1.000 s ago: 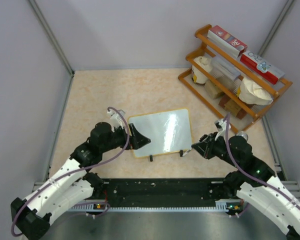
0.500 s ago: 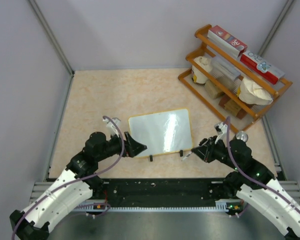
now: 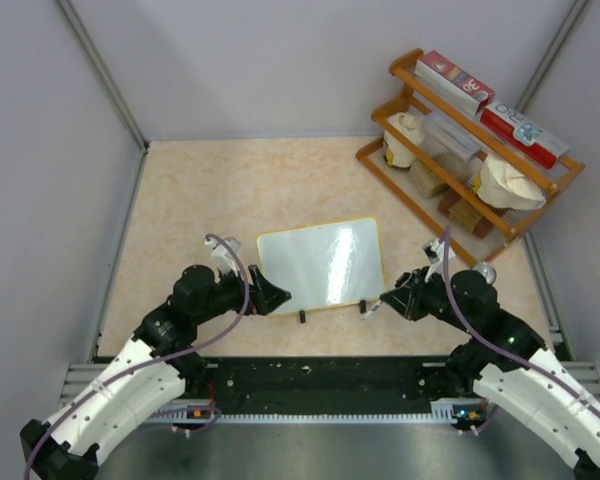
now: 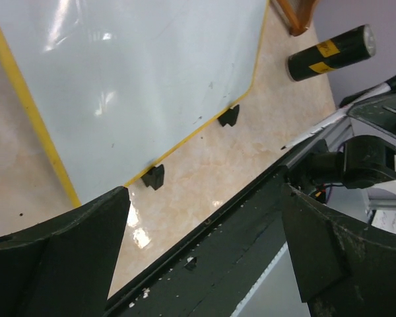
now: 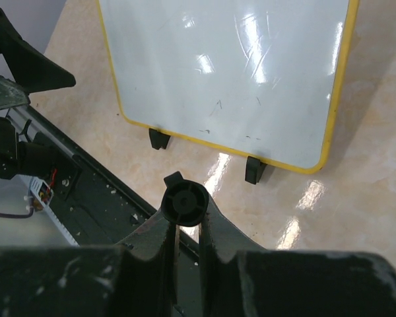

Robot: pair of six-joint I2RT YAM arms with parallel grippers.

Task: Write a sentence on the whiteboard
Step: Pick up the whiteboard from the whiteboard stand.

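Observation:
The whiteboard (image 3: pixel 320 262) lies flat at the table's middle, glossy white with a thin yellow-tan frame and two small black feet on its near edge; it also shows in the wrist views (image 4: pixel 132 79) (image 5: pixel 224 72). Its surface carries only faint marks. My left gripper (image 3: pixel 277 290) (image 4: pixel 204 191) stands wide open just off the board's near-left corner, with nothing between its fingers. Close to the near-right foot, my right gripper (image 3: pixel 392 297) (image 5: pixel 187 211) is shut on a white marker with a black end (image 5: pixel 185 201), seen end on.
A wooden shelf rack (image 3: pixel 470 140) with boxes and bags stands at the back right. A black cylinder with yellow labels (image 4: pixel 330 53) stands on the table near the rack's foot. The arms' black base rail (image 3: pixel 320 375) runs along the near edge. Walls enclose the table.
My left gripper has drawn back from the whiteboard's left edge toward the near left, still open. The right gripper has stayed almost still by the board's near-right corner.

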